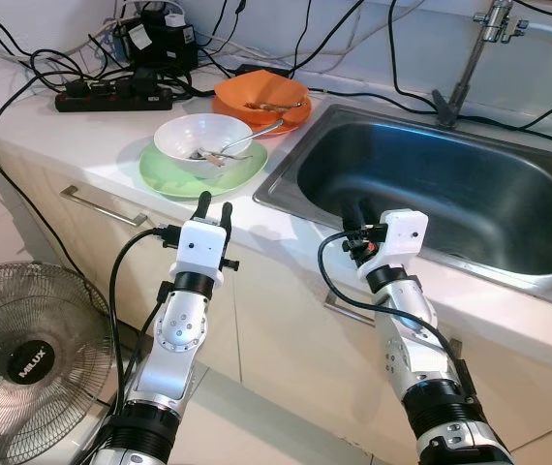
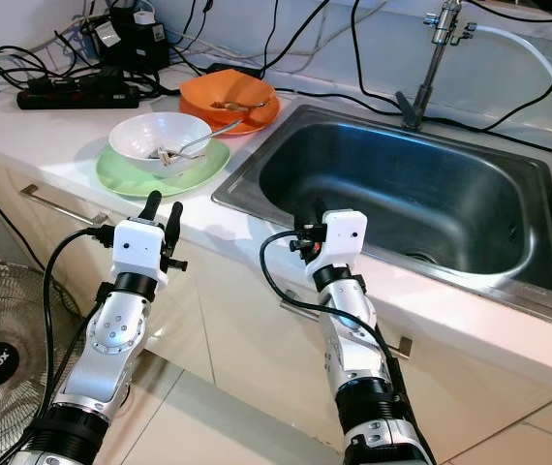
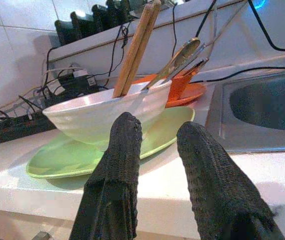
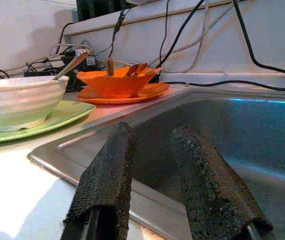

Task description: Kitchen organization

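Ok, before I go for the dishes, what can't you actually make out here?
- What lies in the white bowl: too small in the eye views, and its wall hides it in the left wrist view.
- The orange bowl's contents: its rim hides them in the right wrist view.
- The tap: cut off by the top edge.

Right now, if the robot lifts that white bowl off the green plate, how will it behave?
The white bowl looks like rigid glazed ceramic, so probably slippery and breakable. The chopsticks and spoon lean loose over its rim and would likely shift or slide if it tilts. The green plate beneath may scoot.
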`<state>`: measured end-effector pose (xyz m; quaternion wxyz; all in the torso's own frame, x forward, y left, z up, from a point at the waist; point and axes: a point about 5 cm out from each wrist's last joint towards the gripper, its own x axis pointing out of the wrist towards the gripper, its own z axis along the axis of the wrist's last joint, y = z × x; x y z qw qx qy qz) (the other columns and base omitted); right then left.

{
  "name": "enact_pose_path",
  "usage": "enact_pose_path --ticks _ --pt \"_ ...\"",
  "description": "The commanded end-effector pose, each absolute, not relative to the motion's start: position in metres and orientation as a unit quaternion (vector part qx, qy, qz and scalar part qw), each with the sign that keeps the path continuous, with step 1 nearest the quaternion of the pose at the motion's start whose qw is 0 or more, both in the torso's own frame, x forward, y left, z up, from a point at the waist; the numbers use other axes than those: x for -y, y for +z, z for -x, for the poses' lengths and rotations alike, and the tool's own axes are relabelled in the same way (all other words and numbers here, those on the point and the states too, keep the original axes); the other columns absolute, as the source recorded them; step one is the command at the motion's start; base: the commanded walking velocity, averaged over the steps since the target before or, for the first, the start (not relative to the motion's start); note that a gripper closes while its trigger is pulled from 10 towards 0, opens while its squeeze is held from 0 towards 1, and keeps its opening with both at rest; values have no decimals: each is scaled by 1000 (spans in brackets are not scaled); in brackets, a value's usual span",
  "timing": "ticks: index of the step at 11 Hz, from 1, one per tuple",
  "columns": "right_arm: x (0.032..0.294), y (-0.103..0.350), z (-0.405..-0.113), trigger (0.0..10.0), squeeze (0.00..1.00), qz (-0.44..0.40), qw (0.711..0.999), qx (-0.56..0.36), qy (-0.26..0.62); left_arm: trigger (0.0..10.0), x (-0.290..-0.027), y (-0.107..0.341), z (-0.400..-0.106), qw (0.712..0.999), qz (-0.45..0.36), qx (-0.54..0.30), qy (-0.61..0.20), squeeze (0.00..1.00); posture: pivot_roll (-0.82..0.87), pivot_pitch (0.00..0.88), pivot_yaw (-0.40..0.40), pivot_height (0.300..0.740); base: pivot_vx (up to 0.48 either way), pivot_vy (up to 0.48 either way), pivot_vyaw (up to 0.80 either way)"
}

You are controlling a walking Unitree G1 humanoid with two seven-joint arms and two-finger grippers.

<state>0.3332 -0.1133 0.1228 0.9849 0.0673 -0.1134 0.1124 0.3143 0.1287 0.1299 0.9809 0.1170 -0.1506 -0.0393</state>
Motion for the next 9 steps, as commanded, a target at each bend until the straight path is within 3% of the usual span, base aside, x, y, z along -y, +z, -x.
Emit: enact_pose_path --ticks 1,9 --pt "115 123 -334 10000 0 -71 985 111 110 10000 -129 132 -314 980 -121 151 -37 0 182 0 -15 740 0 0 0" --pt "114 151 -338 10000 0 -73 977 165 113 10000 -126 137 -315 978 -120 163 -41 0 180 0 -17 740 0 0 0"
